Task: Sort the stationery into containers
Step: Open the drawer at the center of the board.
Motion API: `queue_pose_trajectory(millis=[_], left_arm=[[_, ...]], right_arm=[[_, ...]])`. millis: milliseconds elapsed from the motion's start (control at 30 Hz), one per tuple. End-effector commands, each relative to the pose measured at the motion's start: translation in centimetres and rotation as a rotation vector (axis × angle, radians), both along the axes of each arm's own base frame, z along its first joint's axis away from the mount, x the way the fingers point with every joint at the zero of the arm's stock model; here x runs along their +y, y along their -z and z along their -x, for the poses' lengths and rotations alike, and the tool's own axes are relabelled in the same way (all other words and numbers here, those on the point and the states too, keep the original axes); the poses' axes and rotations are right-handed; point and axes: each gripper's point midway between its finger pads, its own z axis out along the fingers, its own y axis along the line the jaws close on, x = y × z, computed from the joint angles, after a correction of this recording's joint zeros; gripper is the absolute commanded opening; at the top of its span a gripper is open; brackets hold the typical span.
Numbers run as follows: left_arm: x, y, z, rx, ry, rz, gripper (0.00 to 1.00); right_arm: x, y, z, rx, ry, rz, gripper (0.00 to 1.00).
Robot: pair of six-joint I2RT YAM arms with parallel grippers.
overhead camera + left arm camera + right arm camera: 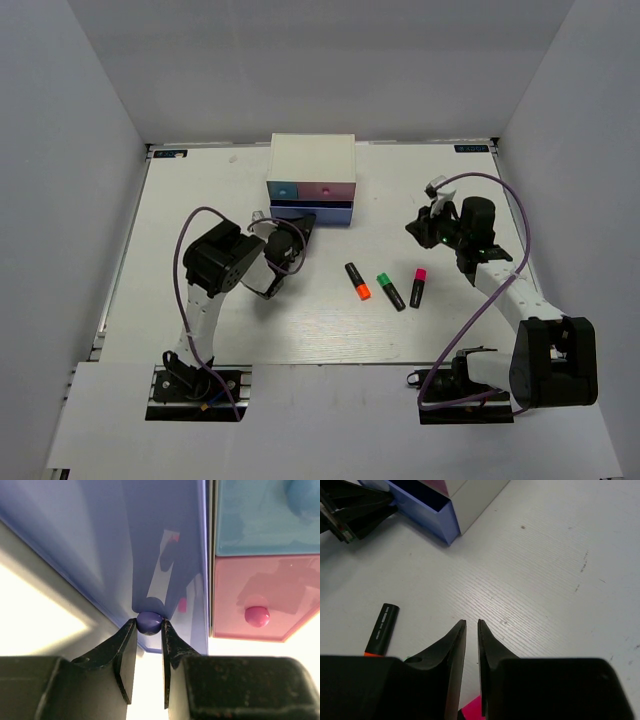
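Note:
The white drawer chest (312, 160) stands at the back middle, with a light blue drawer (265, 515) and a pink drawer (260, 597) on top. A wide violet-blue lower drawer (312, 212) is pulled out a little. My left gripper (149, 625) is shut on its violet knob (149, 621). Three black markers lie in front: orange end (357, 281), green end (390, 291), pink end (417, 288). My right gripper (471, 623) is shut and empty, hovering above the table to the right of the chest. The pink tube and conical piece are out of view.
The table (240, 320) is walled by grey panels on three sides. In the right wrist view the open drawer's corner (427, 515) and the left gripper (357, 510) sit at the upper left. The orange-ended marker (382, 629) lies left of my right fingers.

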Motion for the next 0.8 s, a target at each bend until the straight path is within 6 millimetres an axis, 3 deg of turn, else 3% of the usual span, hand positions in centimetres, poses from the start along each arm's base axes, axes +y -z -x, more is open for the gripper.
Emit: queue_pose_trajectory(millis=[0,100,267,367,433,533,633,767], left_arm=[[-0.7,1.6,1.9,0.084,0.070,-0.052,0.14],[-1.5,1.5,3.0,0.112,0.129,-0.070,0.14],[-0.8,2.8,5.7,0.193,0.165,-0.127,0.14],[-0.5,3.3,6.9,0.223,0.175,-0.147,0.16],[-0.5,3.7,7.3,0.247,0.184,-0.158,0.37],[-0.4,3.8,7.4,0.258,0.184,-0.165,0.70],[-0.3,3.3,7.5,0.258,0.184,-0.165,0.83],[-0.1,1.8,8.2,0.238,0.199,-0.159,0.86]], right_arm=[[1.6,-1.6,0.6,-0.045,-0.120,-0.032,0.22],[1.9,-1.7,0.8,-0.046,-0.146,-0.027,0.23],[1.7,-1.0,0.8,-0.024,-0.150,-0.005,0.26],[1.7,-0.6,1.1,-0.009,-0.159,-0.002,0.35],[1.8,-0.6,1.2,-0.006,-0.167,-0.005,0.49],[2.0,-0.4,1.5,0.011,-0.186,0.005,0.56],[2.1,-0.3,1.5,0.035,-0.202,0.010,0.57],[2.7,1.8,4.4,0.187,-0.324,0.041,0.50]])
